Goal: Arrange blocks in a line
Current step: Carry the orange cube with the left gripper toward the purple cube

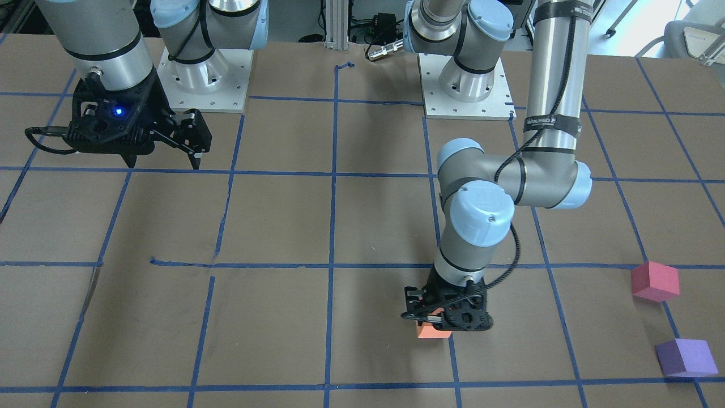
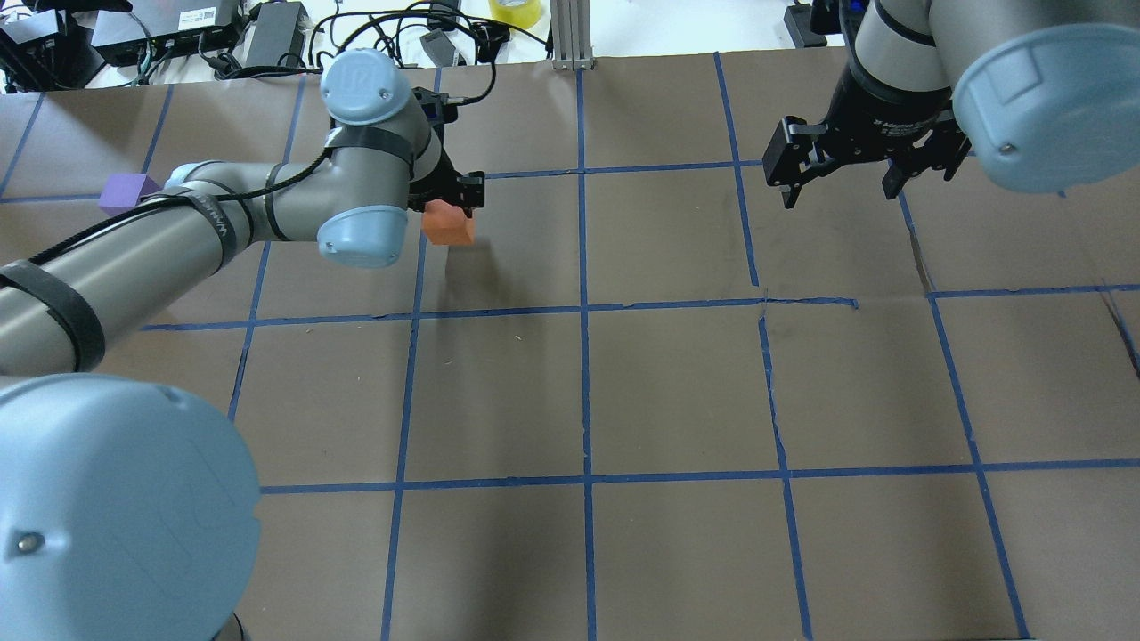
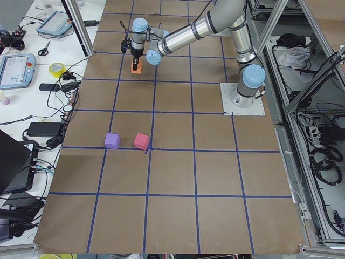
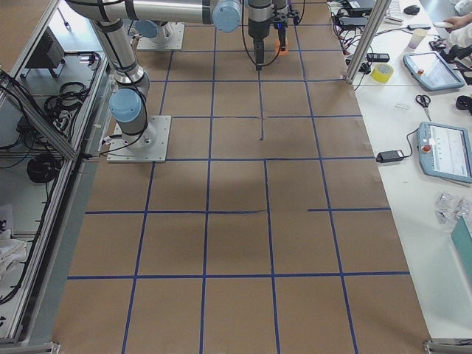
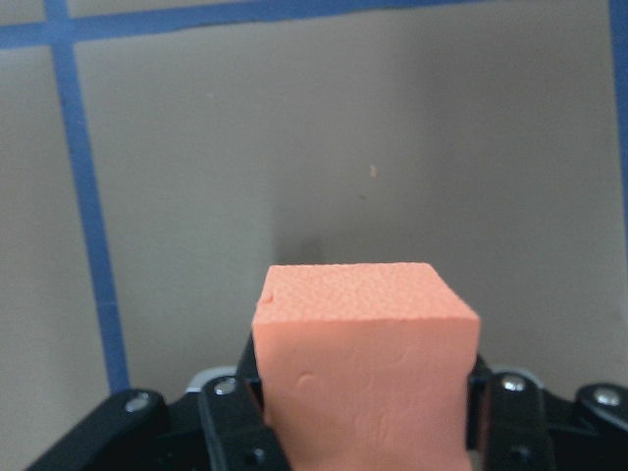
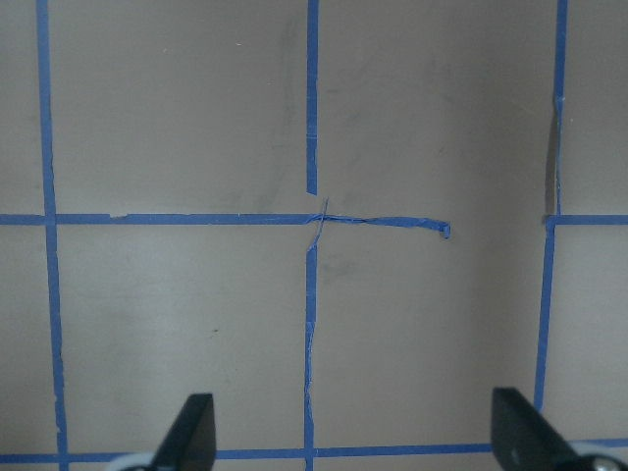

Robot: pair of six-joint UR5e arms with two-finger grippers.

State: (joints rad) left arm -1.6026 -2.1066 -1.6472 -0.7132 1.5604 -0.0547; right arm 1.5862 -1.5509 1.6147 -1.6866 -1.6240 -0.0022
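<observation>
My left gripper [image 1: 437, 318] is shut on the orange block [image 1: 433, 330], close over the table near its far edge. The block also shows in the overhead view [image 2: 448, 224] and fills the left wrist view [image 5: 363, 363] between the two fingers. The pinkish-red block [image 1: 655, 281] and the purple block [image 1: 686, 357] lie on the table, side by side and apart from each other, off to my left. In the overhead view the purple block [image 2: 125, 192] shows beside my left arm, which hides the pinkish-red one. My right gripper [image 2: 839, 191] is open and empty above the table, shown also in the right wrist view [image 6: 358, 442].
The brown table [image 2: 677, 392] carries a grid of blue tape lines. The two arm bases [image 1: 204, 85] stand on plates at the robot's side. Cables, a tape roll [image 2: 515, 11] and devices lie past the far edge.
</observation>
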